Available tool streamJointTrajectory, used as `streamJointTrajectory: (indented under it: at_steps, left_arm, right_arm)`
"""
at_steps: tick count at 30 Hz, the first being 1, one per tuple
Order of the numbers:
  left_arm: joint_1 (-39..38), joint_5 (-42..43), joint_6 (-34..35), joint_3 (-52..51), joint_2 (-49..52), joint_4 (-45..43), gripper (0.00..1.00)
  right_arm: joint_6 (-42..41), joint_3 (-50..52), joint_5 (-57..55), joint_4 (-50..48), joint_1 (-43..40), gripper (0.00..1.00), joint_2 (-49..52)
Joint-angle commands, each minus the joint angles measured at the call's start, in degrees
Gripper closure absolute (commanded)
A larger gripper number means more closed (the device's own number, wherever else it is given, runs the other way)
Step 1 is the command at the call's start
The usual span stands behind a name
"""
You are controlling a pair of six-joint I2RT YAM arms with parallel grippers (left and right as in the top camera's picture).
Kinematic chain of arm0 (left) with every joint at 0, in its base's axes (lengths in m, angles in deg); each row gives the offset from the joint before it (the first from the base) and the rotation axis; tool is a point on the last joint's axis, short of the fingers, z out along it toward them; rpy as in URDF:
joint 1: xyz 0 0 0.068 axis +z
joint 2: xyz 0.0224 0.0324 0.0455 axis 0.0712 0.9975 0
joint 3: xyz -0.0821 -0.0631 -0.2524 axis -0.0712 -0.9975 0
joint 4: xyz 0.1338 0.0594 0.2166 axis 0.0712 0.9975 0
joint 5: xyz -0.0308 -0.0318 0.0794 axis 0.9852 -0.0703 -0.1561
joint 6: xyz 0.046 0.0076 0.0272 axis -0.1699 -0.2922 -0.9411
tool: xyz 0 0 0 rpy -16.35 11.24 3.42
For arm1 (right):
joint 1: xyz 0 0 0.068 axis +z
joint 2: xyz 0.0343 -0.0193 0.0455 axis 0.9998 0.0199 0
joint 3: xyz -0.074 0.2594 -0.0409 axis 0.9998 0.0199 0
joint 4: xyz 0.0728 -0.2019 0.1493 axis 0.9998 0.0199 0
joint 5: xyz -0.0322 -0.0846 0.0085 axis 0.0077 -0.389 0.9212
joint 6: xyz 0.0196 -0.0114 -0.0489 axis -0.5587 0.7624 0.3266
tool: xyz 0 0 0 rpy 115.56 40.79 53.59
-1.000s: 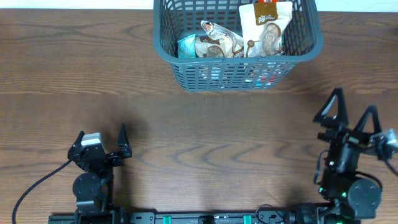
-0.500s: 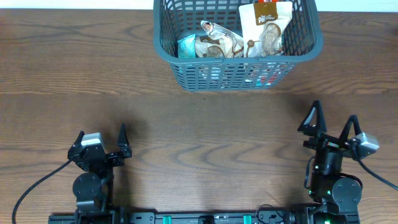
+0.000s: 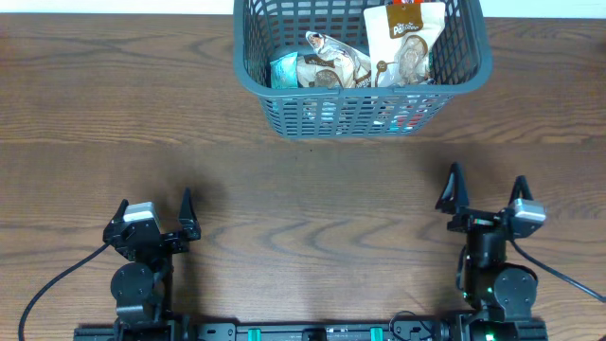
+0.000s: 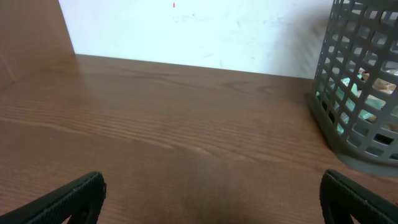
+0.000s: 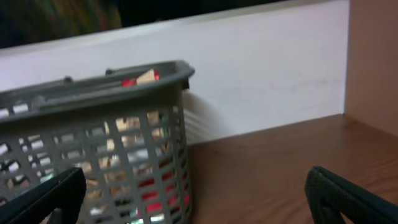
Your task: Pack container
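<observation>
Two end effectors sit at the near edge of the bench, and neither has anything in it. The left end effector is at the near left, its two dark fingers spread wide with bare wood between them. Its wrist view agrees: one fingertip lies low at the left edge and the other low at the right, well apart. The right end effector is at the near right, its fingers likewise splayed wide and gripping nothing. In its own camera the two tips sit in the bottom corners with the container and some open wood in view between them.

The container stands upright at the far side of the bench, a little right of centre, its far part cut off by the top edge of the overhead view. It is well apart from both end effectors. Inside it, a white pouch leans at the right. A silver and brown packet lies crumpled in the middle, and a teal packet is tucked just left of it, touching it. Something red shows through the near lattice wall under the pouch; what it is cannot be told. From the left wrist the container fills the right edge. From the right wrist it stands at the left, with a white wall behind it.
</observation>
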Motion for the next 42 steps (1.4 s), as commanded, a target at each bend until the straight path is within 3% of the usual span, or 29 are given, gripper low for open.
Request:
streamJointTrajectory:
  at_steps: [1,10,28,42]
  left_arm:
    - [0.15,-0.04,-0.98,-1.7,-0.35,0.55,0.01]
    - [0.15,-0.04,-0.98,-1.7,-0.35,0.55,0.02]
    - [0.15,-0.07,-0.98,-1.7,-0.35,0.55,0.01]
    - [0.15,-0.04,-0.98,-1.7,-0.35,0.55,0.01]
  right_arm:
    - [1.42,1.84,1.38,0.0,0.48,0.01,-2.51]
    - [2.25,5.53,1.44,0.04,0.48,0.01,-5.01]
    - [10.97,5.51,7.91,15.15,0.48,0.01,-7.87]
    - [12.7,5.51,8.68,15.19,0.5,0.01,-7.96]
